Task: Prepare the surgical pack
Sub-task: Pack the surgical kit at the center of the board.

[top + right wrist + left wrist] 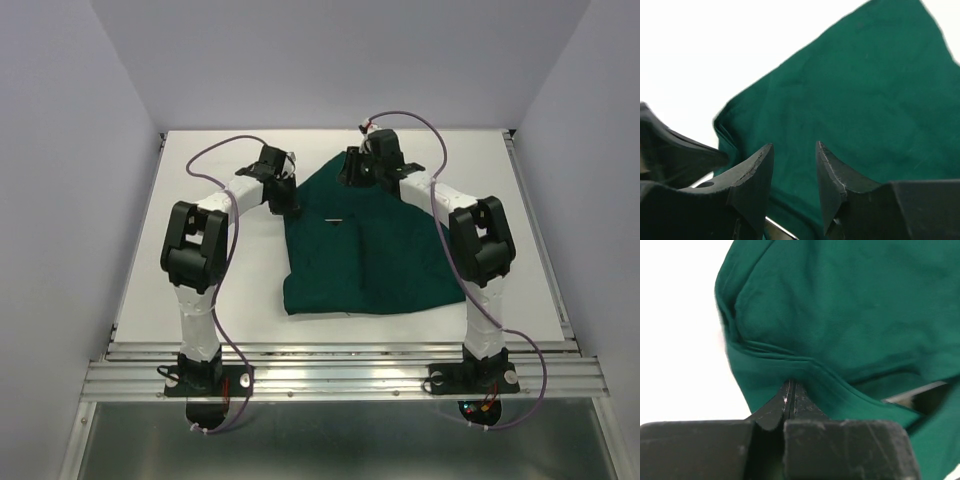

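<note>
My left pincer [790,396] is closed on the hem of the drape [850,305], spread mostly flat on the surface [140,290]; my right pincer [794,190] hangs half open, empty, over it. The fold is best drawn slowly and evenly

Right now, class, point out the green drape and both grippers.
green drape [380,265]: top view, middle of the cloth.
left gripper [790,389]: left wrist view, tips of shut jaws pinching the hem.
right gripper [794,150]: right wrist view, gap between open jaws.
</note>
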Tool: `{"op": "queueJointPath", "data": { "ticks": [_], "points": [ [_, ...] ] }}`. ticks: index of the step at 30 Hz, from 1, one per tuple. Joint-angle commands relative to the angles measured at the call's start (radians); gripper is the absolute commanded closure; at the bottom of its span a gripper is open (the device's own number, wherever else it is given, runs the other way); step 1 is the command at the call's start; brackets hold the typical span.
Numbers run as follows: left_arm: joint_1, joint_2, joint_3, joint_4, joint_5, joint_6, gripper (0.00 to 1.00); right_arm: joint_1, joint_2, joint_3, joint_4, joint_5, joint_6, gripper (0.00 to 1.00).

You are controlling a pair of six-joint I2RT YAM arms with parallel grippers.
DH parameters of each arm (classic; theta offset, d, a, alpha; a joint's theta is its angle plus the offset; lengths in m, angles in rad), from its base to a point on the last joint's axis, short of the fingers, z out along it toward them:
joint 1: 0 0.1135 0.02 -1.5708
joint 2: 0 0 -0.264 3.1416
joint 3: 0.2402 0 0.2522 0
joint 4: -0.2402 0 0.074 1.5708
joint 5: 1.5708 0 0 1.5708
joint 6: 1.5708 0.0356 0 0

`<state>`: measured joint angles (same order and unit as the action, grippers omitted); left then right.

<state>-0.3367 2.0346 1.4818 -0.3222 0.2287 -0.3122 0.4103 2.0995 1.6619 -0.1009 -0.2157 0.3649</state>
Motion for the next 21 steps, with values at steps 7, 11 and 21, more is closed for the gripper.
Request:
{"op": "queueJointPath", "data": {
  "ticks": [7, 11, 21],
  "points": [
    [-0.008, -0.082, 0.02, 0.015, 0.078, 0.022, 1.0, 0.008, -0.032, -0.016, 0.021, 0.068, -0.02, 0.53],
    [-0.021, -0.039, 0.028, 0.028, 0.13, 0.022, 1.0, 0.008, -0.018, -0.001, 0.01, 0.065, -0.02, 0.53],
    [-0.065, 0.022, 0.06, -0.067, 0.083, 0.07, 1.0, 0.008, 0.008, 0.007, -0.017, 0.047, -0.021, 0.53]
  ]
}}
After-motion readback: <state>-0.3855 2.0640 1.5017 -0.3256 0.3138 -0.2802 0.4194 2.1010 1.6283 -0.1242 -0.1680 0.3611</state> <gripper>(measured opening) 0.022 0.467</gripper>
